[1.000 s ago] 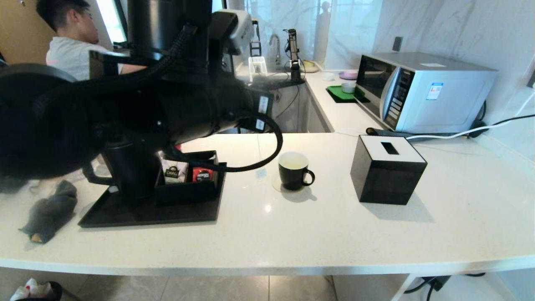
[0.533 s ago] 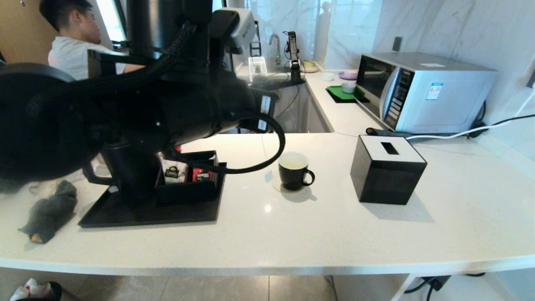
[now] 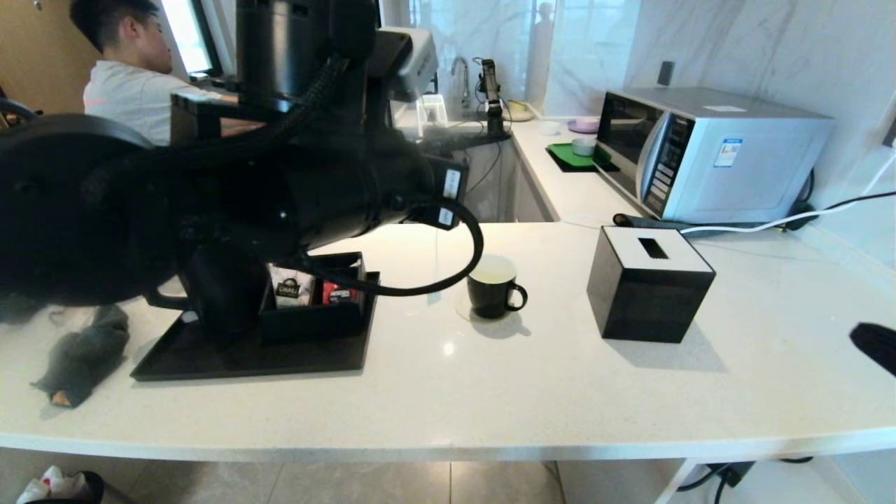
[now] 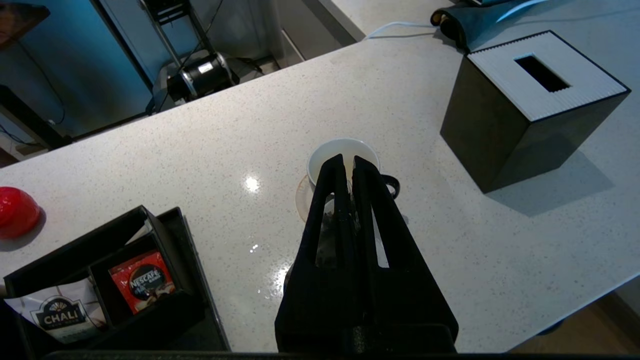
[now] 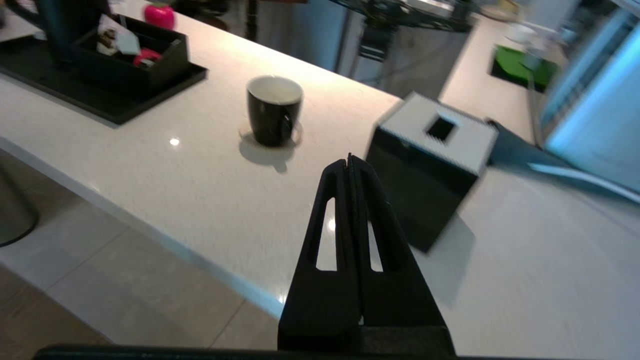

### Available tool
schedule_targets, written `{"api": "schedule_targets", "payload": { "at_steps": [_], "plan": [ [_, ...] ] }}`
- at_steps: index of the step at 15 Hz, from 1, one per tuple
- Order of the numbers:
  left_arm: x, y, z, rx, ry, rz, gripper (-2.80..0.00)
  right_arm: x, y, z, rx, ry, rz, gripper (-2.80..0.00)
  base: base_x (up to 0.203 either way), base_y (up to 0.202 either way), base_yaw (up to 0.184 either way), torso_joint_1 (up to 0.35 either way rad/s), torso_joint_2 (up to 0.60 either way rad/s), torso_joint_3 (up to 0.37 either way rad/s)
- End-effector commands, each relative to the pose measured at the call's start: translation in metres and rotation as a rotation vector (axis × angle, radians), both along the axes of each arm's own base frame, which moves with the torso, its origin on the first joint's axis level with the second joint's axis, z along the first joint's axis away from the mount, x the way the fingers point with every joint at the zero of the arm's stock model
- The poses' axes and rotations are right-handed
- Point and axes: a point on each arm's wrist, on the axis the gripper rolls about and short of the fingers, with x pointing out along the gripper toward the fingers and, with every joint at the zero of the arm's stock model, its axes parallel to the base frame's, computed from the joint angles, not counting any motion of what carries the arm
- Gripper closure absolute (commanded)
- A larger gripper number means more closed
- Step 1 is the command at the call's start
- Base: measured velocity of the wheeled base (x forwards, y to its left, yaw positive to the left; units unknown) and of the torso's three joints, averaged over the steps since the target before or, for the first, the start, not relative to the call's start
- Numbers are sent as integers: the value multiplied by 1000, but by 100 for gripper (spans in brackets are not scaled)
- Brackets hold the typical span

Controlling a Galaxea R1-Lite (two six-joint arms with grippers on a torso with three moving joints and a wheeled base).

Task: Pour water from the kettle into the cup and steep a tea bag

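Holding the tea bag [image 4: 327, 235] to the left of the cup [image 3: 492, 288]

My left end effector [image 4: 348, 162] pinches it; the kettle [image 3: 220, 287] stands on its tray. Next I should bring it right, over the cup, then lower it in. The right end effector [image 5: 349, 161] is pressed together.

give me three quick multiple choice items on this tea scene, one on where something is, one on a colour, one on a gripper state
1. Where does the kettle stand?
A. on the black tray
B. beside the microwave
C. on top of the tissue box

2. What colour is the inside of the cup?
A. red
B. white
C. green

3. How is the left gripper?
A. wide open and empty
B. shut on the tea bag to the left of the cup
C. gripping the kettle handle

Answers:
1. A, the head view shows the kettle on the tray, next to the packet box.
2. B, both wrist views show a white interior in a black mug.
3. B, the left wrist view shows the fingers together, and the head view shows the pouch hanging below them on its string, left of the cup.
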Motion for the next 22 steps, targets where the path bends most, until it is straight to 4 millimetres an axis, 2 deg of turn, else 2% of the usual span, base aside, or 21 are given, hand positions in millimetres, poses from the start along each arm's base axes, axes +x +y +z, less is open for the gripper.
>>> {"api": "schedule_targets", "payload": {
  "at_steps": [1, 3, 5, 6, 8, 10, 16, 19, 22],
  "plan": [
    [2, -2, -4, 8, 7, 3, 0, 70, 10, -2, -12, 65, 89, 0, 0, 0, 0, 0, 0, 0],
    [3, -3, -5, 10, 9, 4, 0, 104, 23, 2, -12, 1, 186, 0, 0, 0, 0, 0, 0, 0],
    [4, -4, -6, 14, 13, 4, 0, 129, 45, 4, -8, -59, 294, 0, 0, 0, 0, 0, 0, 0],
    [4, -4, -7, 15, 13, 4, 0, 137, 59, 3, -4, -84, 352, -280, 0, 0, 0, 0, 0, 0],
    [5, -5, -8, 19, 15, 5, 0, 141, 81, 1, 1, -110, 466, -280, 0, 0, 0, 0, 0, 0],
    [5, -5, -8, 21, 16, 8, 0, 147, 90, -6, -2, -110, 528, -280, 0, 0, 0, 0, 0, 0],
    [7, -6, -16, 37, 33, 12, 0, 172, 104, -23, 7, -218, 648, -280, 0, 0, 0, 0, 0, 0],
    [7, -4, -19, 43, 43, 16, 0, 179, 107, -25, 17, -210, 667, -280, 0, 0, 0, 0, 0, 0],
    [10, -5, -20, 10, 9, 22, 0, 186, 115, -43, 18, -131, 717, -280, 0, 0, 0, 0, 0, 0]
  ]
}}
